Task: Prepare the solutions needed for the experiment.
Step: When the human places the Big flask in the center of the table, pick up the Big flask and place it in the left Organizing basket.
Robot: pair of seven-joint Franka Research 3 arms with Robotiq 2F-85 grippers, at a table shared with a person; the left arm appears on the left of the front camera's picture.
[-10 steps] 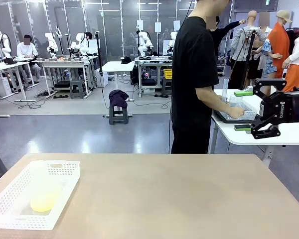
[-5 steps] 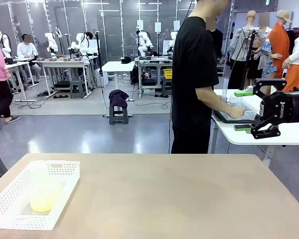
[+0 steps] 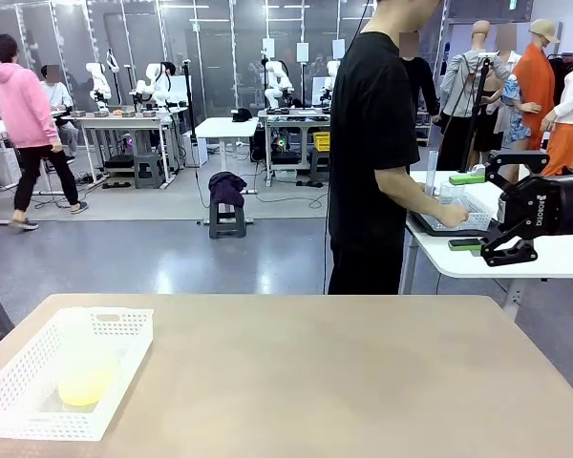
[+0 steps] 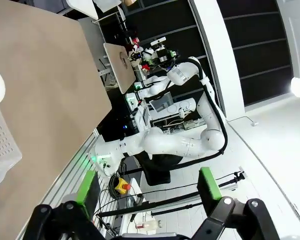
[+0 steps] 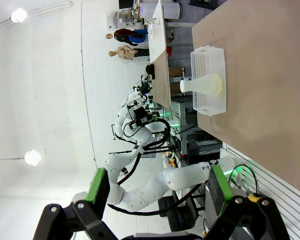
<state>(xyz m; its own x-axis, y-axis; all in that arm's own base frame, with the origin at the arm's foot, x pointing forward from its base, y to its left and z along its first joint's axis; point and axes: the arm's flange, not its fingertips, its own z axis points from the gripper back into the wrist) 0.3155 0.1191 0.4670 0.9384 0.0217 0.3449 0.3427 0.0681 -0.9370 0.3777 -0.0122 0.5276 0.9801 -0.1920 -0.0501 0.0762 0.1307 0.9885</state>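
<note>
We idle, both grippers (image 4: 147, 192) (image 5: 157, 187) gaping empty; next, reach for flask (image 3: 84, 367) in basket (image 3: 124, 363).

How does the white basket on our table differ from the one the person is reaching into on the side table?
The white basket on our table stands at the near left and holds a flask of pale yellow-green solution. The person's basket sits on a dark tray at the far right, a hand in it; its contents are unclear. Both are white lattice plastic.
</note>
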